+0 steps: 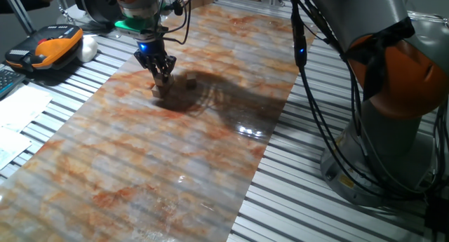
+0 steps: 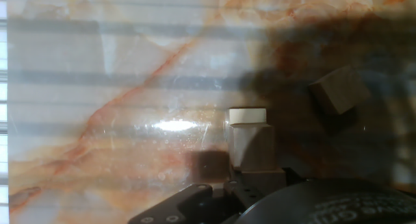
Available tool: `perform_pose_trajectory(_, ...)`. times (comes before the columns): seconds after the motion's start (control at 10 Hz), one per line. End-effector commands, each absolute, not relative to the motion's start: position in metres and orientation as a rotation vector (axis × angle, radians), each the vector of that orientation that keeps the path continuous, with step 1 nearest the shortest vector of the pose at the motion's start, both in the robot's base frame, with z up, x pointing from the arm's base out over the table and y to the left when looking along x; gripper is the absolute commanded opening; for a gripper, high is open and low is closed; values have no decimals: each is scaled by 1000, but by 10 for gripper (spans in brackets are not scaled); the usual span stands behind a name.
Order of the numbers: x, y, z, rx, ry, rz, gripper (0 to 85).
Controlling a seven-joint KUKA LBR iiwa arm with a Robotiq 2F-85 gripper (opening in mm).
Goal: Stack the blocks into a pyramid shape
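I see a block (image 1: 161, 90) on the marbled mat (image 1: 140, 172) under my gripper (image 1: 162, 75), another block (image 1: 191, 79) just beside. The jaws seem clenched on a cube, though I can't tell for sure. I judge stacking is under way; next comes careful alignment before release.

I can read no text, label, brand or number anywhere but part of the lettering on the gripper; the papers (image 1: 17, 119) at left are blurred.
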State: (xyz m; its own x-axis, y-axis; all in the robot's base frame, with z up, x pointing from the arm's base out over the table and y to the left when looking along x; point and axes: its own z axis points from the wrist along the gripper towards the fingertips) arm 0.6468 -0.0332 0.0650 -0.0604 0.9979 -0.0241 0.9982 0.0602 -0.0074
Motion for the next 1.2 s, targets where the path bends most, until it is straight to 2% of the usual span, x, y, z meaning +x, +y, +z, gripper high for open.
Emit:
perform_pose_trajectory(0.0,647,-33,64,2147,2277,-34,0)
perform_pose_trajectory(1.1,651,-30,67,2151,2274,-32,0)
